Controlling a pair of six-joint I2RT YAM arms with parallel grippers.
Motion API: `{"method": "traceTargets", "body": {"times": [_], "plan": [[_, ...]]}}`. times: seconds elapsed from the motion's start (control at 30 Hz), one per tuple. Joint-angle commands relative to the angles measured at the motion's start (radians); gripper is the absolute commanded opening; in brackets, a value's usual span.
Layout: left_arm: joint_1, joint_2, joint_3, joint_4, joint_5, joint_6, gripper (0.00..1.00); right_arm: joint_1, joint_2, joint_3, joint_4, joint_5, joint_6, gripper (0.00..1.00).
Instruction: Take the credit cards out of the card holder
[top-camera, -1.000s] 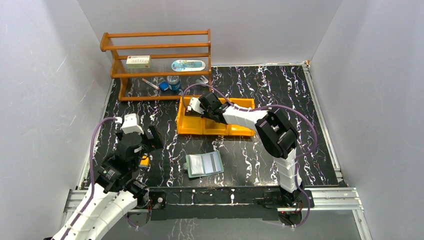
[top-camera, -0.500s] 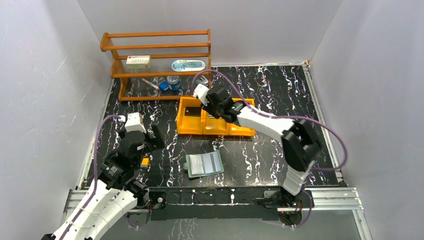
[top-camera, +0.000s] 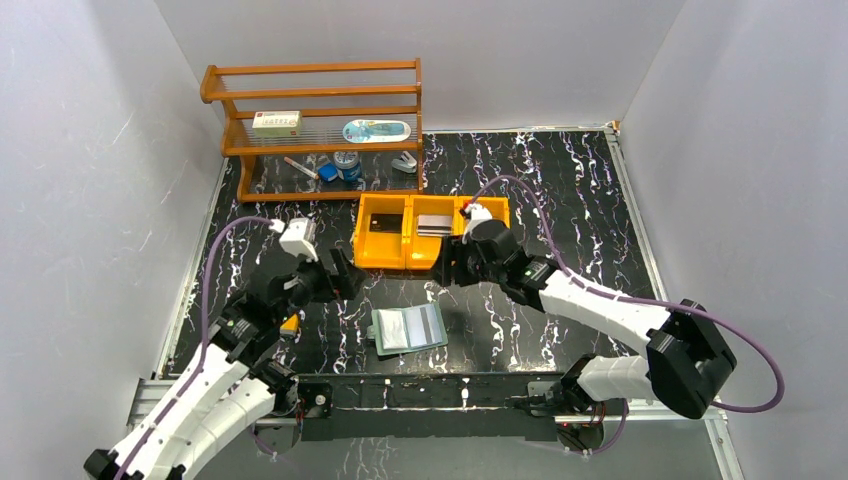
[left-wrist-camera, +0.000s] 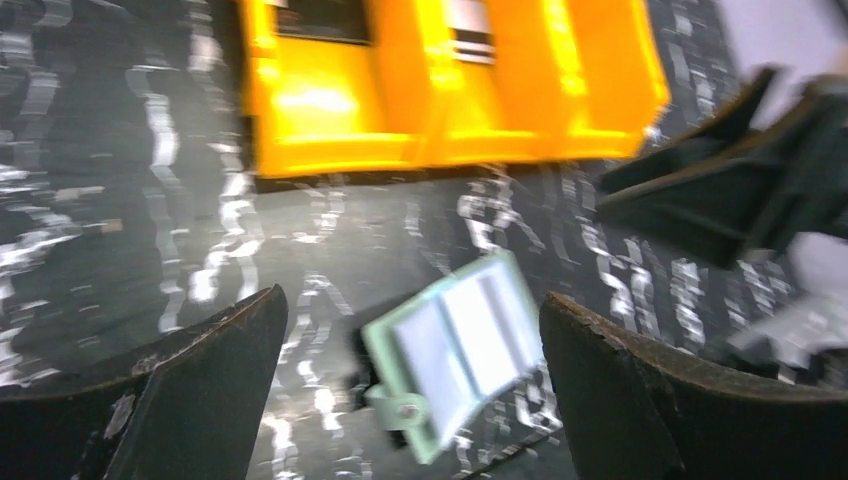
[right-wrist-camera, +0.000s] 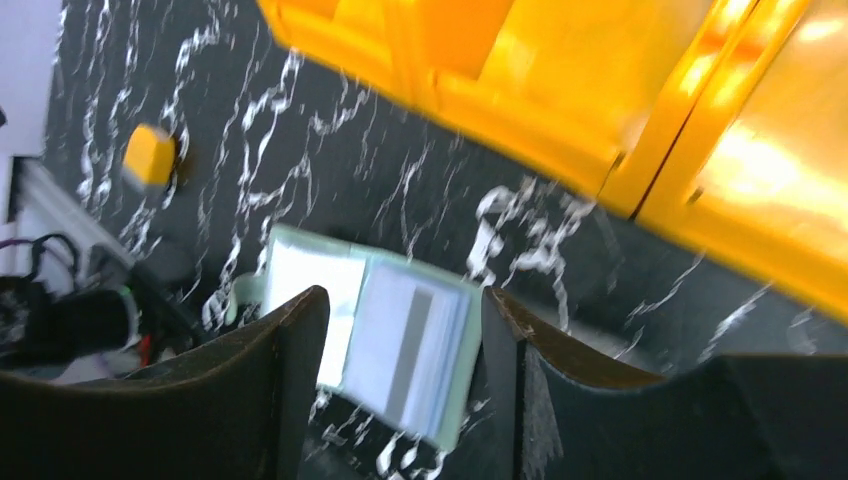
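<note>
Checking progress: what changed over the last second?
The right gripper withdrew from over the orange tray toward the card holder, open and empty. The left gripper, open, reached in toward the card holder. Tray and holder stayed put; a black card and a grey card lie in the tray.

Orange 3-compartment tray (top-camera: 385, 256) centre, wooden rack (top-camera: 310, 92) at back w/ white box (top-camera: 276, 122), blue jar (top-camera: 347, 166)

One card holder (top-camera: 408, 328); two credit cards (top-camera: 385, 222) in one orange tray (top-camera: 392, 260); one wooden rack (top-camera: 310, 93).
</note>
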Motion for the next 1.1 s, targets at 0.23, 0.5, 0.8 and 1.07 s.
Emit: {"method": "traceTargets", "body": {"times": [0.23,0.5,0.8,1.07], "plan": [[0.0,0.357,-0.004,0.302,0.566,-0.141,0.78,0.051,0.027,-0.185,0.208,-0.277,0.41,0.49],[-0.009,0.382,-0.104,0.298,0.62,-0.172,0.69,0.104,0.119,-0.18,0.2,-0.241,0.456,0.45],[-0.042,0.44,-0.122,0.281,0.636,-0.144,0.65,0.126,0.161,-0.152,0.095,-0.16,0.454,0.45],[-0.066,0.494,-0.15,0.231,0.562,-0.114,0.62,0.127,0.145,-0.153,0.063,-0.144,0.443,0.46]]}}
